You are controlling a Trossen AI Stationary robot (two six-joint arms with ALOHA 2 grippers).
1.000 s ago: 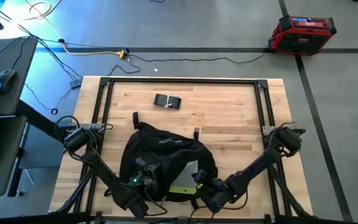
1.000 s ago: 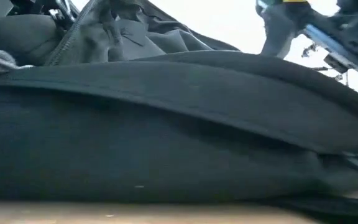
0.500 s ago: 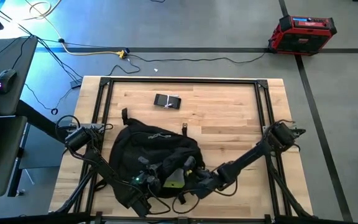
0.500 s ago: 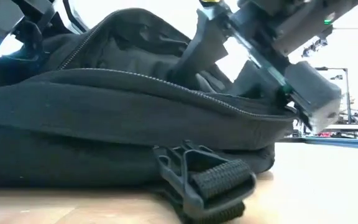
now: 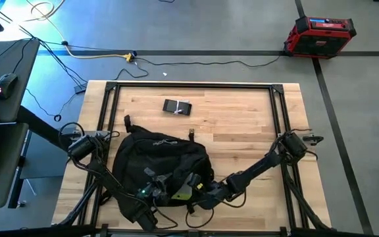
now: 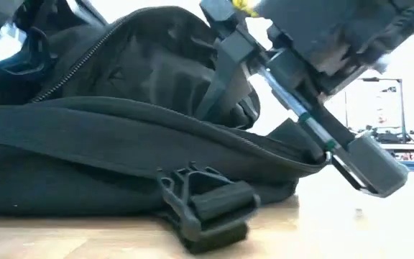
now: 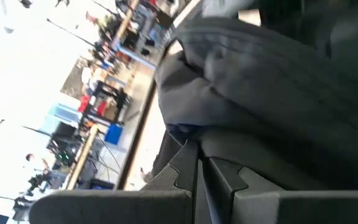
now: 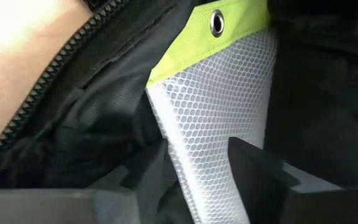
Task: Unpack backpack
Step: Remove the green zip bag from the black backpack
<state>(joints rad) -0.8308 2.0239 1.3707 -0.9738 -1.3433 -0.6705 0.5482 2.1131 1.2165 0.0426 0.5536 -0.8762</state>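
The black backpack point(image 5: 158, 161) lies on the table near its near edge, with its zipped mouth point(image 6: 192, 137) gaping. A translucent mesh pouch with neon-yellow trim point(image 5: 185, 192) sticks out of that mouth. My left gripper point(image 5: 151, 191) is at the backpack's near edge, shut on black fabric point(image 7: 185, 118). My right gripper point(image 5: 199, 195) comes in from the right and reaches into the mouth, open around the pouch point(image 8: 216, 118). A strap buckle point(image 6: 208, 208) rests on the wood in front of the backpack. My left gripper pinches a fold of the backpack's black fabric point(image 7: 190, 138) at its near edge between its two fingers point(image 7: 229, 186); how many layers I cannot tell. The backpack's body stays on the table. My right gripper has its open fingers on either side of the pouch's white mesh body point(image 8: 197, 168), below the yellow-trimmed end with the metal eyelet point(image 8: 217, 22). Its fingers point(image 8: 260, 171) slant in from the table's right into the backpack's mouth. The pouch is still partly inside the black fabric.
A small dark object with a white part point(image 5: 177, 106) lies on the far half of the table. Bare wood point(image 5: 242, 118) shows to the right of and beyond the backpack. A black metal frame point(image 5: 278, 118) borders the tabletop.
The whole backpack has slid toward the table's left edge and my right gripper has gone left with it. My right arm has stretched further left, so less of the pouch shows above the opening. In the low view the bag has drawn aside, uncovering the strap buckle.
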